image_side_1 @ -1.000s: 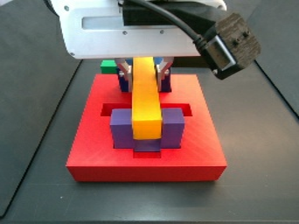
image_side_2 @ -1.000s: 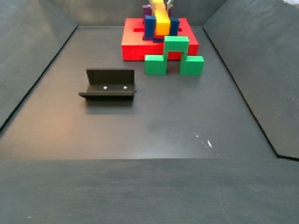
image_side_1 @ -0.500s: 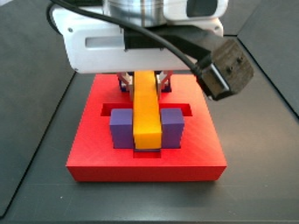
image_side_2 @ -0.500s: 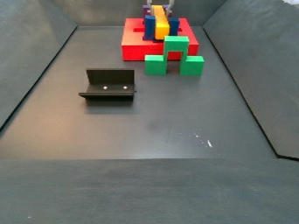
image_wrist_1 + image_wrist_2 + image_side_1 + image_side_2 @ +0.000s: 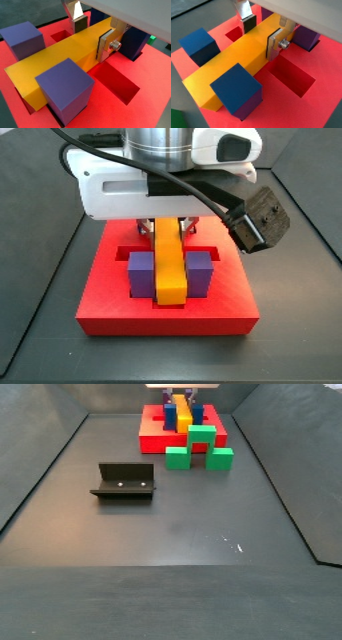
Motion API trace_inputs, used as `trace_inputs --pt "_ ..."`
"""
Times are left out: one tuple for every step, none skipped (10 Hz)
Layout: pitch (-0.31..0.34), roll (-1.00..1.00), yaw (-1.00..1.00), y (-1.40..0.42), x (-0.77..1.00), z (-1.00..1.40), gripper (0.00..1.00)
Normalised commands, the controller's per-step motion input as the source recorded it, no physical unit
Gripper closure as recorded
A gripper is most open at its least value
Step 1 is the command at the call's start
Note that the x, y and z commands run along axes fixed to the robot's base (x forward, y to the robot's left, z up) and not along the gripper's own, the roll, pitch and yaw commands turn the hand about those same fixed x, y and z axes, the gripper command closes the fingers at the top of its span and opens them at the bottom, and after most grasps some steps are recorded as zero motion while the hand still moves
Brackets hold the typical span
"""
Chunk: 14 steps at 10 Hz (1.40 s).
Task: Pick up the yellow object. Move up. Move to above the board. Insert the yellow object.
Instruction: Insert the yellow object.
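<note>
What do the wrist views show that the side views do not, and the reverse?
Closer in the wrist views: the gripper fingers clamping the sides of the yellow object, and an open slot beside it. Only a side view: the fixture. Both: the yellow object lying between purple posts on the board.

My claw (image 5: 93, 33) sits over the middle of the bar (image 5: 63, 60), one finger (image 5: 106, 44) against each long side. The bar lies in the board's (image 5: 107, 308) central channel, running front to back between two pairs of posts (image 5: 65, 90); the near pair flanks its front end. In a side view, the board (image 5: 154, 434) rests at the counter's (image 5: 174, 524) far end, blocks (image 5: 202, 446) just in front of it, the fixture (image 5: 124, 481) well apart, nearer and left.
</note>
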Motion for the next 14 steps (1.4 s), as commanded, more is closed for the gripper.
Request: trace_inputs --pt "0.0 0.0 0.03 -0.09 0.05 -0.11 1.0" --pt "0.0 0.0 0.02 -0.12 0.07 -0.04 1.0" --pt "0.0 0.0 0.02 -0.14 0.06 -0.05 1.0" --pt "0.0 0.0 0.0 -0.11 0.08 -0.05 1.0" --pt "-0.004 0.0 0.0 -0.05 0.08 -0.09 1.0" --pt "-0.014 0.0 0.0 0.0 0.04 -0.15 1.0" --pt "-0.024 0.0 0.0 0.0 0.1 -0.22 1.0" --pt "-0.04 0.0 0.0 0.0 0.07 -0.28 1.0" --pt "-0.027 0.0 -0.01 0.0 0.08 -0.26 1.0" --pt "-0.003 0.0 -0.01 0.02 0.11 -0.21 1.0" --pt "0.0 0.0 -0.06 0.05 0.19 -0.15 1.0" --pt "0.0 0.0 -0.15 0.05 0.13 -0.1 1.0" --pt "0.0 0.0 -0.14 0.04 0.1 -0.06 1.0" --pt "0.0 -0.01 -0.11 0.02 0.09 -0.07 1.0"
